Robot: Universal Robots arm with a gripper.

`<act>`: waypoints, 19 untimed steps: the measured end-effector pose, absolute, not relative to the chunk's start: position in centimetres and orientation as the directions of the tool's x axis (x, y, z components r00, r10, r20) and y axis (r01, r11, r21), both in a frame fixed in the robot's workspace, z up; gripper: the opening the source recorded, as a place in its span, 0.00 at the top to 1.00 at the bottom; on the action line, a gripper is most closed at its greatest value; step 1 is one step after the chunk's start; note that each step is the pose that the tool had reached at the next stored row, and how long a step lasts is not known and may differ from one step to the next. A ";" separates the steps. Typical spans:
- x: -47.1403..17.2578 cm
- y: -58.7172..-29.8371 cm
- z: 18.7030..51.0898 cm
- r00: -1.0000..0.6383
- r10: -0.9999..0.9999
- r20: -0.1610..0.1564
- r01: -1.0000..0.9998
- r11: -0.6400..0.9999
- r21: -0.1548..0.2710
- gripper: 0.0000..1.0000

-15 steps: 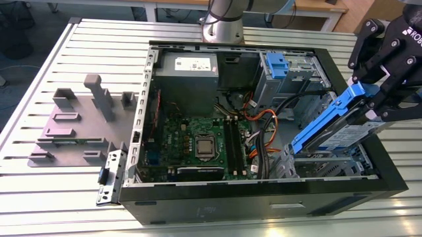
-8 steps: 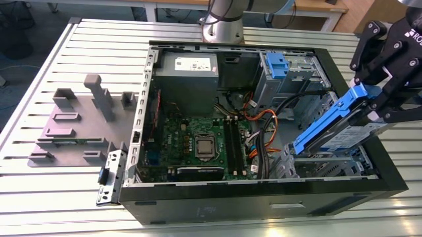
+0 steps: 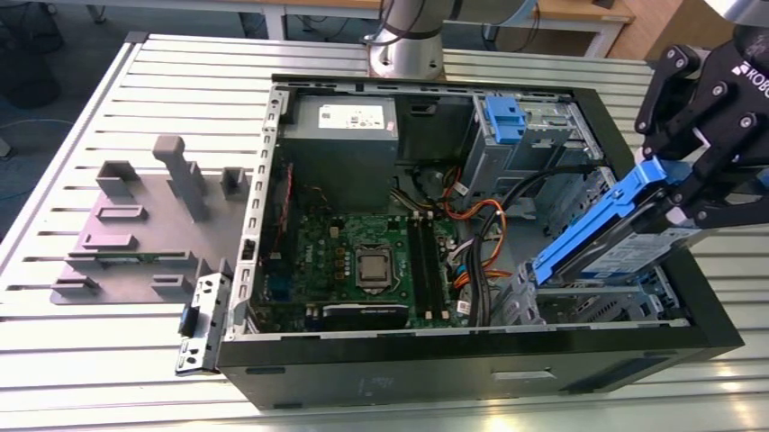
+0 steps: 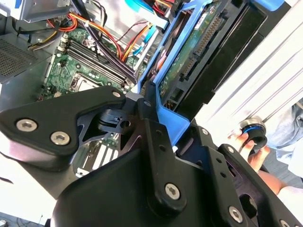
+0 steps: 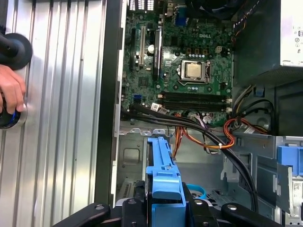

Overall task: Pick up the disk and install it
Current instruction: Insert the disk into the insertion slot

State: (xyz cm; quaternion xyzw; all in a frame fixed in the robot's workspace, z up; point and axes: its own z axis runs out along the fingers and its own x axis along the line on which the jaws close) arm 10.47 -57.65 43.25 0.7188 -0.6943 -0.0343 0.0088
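Note:
The disk (image 3: 615,236) has a labelled metal body in bright blue rails. It hangs tilted, its low end just above the drive bay (image 3: 601,304) at the front corner of the open computer case (image 3: 481,355), on the exterior view's right. My gripper (image 3: 680,193) is shut on its raised end. In the second wrist view the disk (image 4: 191,49) shows its green circuit side, with the black fingers (image 4: 152,116) clamped on the blue rail. In the first wrist view the blue rail of the disk (image 5: 163,177) runs out from between the jaws over the grey bay metal.
Inside the case lie the green motherboard (image 3: 360,261), a grey power-supply box (image 3: 342,126), bundled cables (image 3: 474,220) and a blue caddy (image 3: 505,117) at the back. A grey fixture plate (image 3: 132,225) sits on the slatted table. A person's hand (image 5: 12,92) rests beside the case.

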 end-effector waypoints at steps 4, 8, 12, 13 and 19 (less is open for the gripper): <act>10.5 -57.7 43.0 0.033 -0.999 -0.037 -0.998 -0.036 0.060 0.63; 10.5 -57.7 42.7 0.033 -0.999 -0.037 -0.998 -0.036 0.060 0.63; 10.5 -57.7 42.5 0.034 -0.999 -0.037 -0.998 -0.036 0.060 0.63; 10.5 -57.7 42.4 0.034 -0.999 -0.037 -0.998 -0.036 0.060 0.63; 10.5 -57.7 42.2 0.033 -0.999 -0.037 -0.998 -0.036 0.060 0.63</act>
